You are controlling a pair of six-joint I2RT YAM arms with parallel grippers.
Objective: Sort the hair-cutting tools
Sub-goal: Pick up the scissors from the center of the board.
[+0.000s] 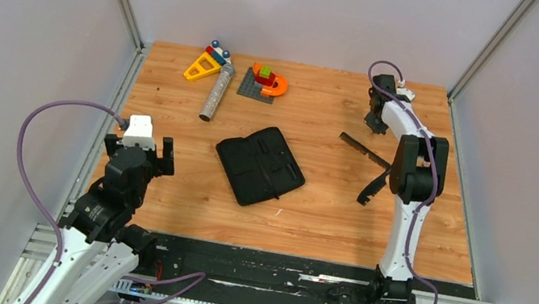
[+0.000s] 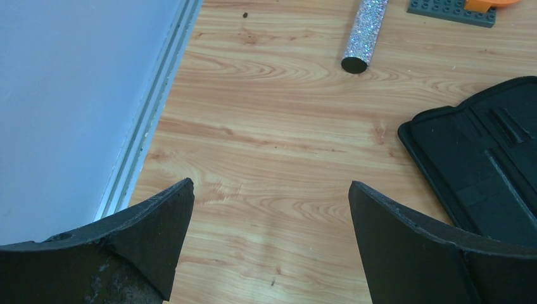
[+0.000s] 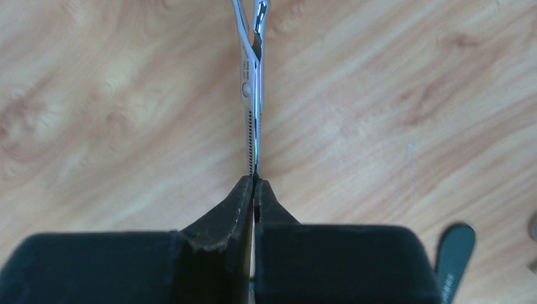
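Slim silver scissors [image 3: 252, 95] stand on edge over the wood, blades pinched between my right gripper's [image 3: 255, 182] shut fingers, handles pointing away. From above, that gripper [image 1: 375, 121] is at the far right of the table and hides the scissors. A long thin black comb [image 1: 363, 150] lies just in front of it. A shorter black comb-like tool [image 1: 372, 188] lies beside the right arm; its rounded tip [image 3: 456, 256] shows in the right wrist view. My left gripper [image 1: 145, 150] [image 2: 271, 202] hangs open over bare wood at the near left, holding nothing.
An open black case [image 1: 260, 165] [image 2: 481, 158] lies mid-table. A glittery grey cylinder [image 1: 216, 92] [image 2: 364, 35] and colourful toy blocks [image 1: 206, 64] on a grey baseplate [image 1: 256, 87] sit at the back. Grey walls and a metal rail [image 2: 149, 120] bound the table.
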